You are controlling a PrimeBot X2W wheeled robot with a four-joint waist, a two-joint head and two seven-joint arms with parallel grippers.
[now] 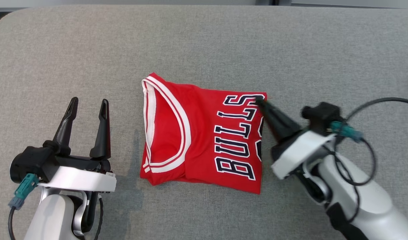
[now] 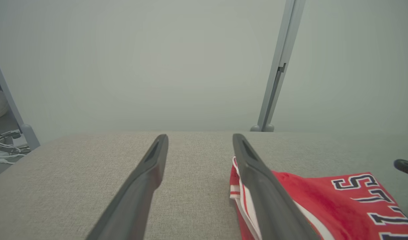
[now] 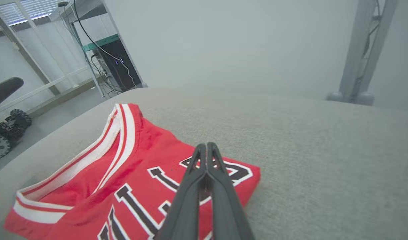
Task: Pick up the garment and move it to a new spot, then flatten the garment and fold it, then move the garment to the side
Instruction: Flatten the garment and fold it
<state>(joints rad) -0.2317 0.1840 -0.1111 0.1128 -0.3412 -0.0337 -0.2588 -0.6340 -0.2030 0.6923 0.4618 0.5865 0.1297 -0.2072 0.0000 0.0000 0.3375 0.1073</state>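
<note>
Jaws first, operator: your right jaws are pressed flat together with no gap. Their fingertips (image 1: 261, 102) are at the far right corner of the garment (image 1: 204, 140), right over the last letter of the printed name. In the right wrist view you can't tell whether those closed fingertips (image 3: 207, 151) touch that corner or are above it, but no cloth is pinched between them. Your left jaws stand wide apart and carry nothing. They hover low over the counter (image 1: 204, 43), just off the garment's collar edge, with one of the fingers (image 2: 257, 173) crossing in front of the white trim in the left wrist view.

Now the garment itself: a red jersey lying mid-counter as a compact, roughly square packet, neckline toward your left, lettering face up, edges fairly even with a slight bulge along the near side. By the look of it, the relocating, flattening and folding are behind you. What seems left is the last leg, shifting the packet to the side, though your right jaws have no hold on it
</note>
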